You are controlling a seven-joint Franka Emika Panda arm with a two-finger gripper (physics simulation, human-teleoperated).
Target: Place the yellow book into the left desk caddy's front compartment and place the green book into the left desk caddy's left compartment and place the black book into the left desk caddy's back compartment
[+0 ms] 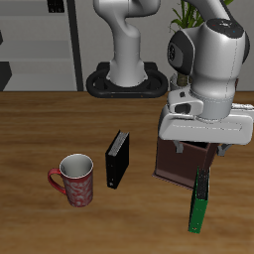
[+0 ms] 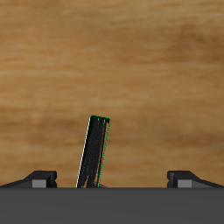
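Observation:
My gripper (image 1: pixel 201 148) hangs over the left desk caddy (image 1: pixel 177 166), a dark maroon-brown box that the hand mostly covers. The jaws are open and wide apart, with nothing between them. The green book (image 1: pixel 199 203) stands upright on the table just in front of the caddy, near the table's front edge. In the wrist view the green book (image 2: pixel 94 154) shows well below the open gripper (image 2: pixel 114 179), closer to one finger. The black book (image 1: pixel 118 159) stands upright beside the caddy, toward the table's middle. The yellow book is out of view.
A red and white patterned mug (image 1: pixel 75 180) stands beside the black book, on its side away from the caddy. The robot's base (image 1: pixel 127 79) and a leafy plant (image 1: pixel 187 14) are at the table's back.

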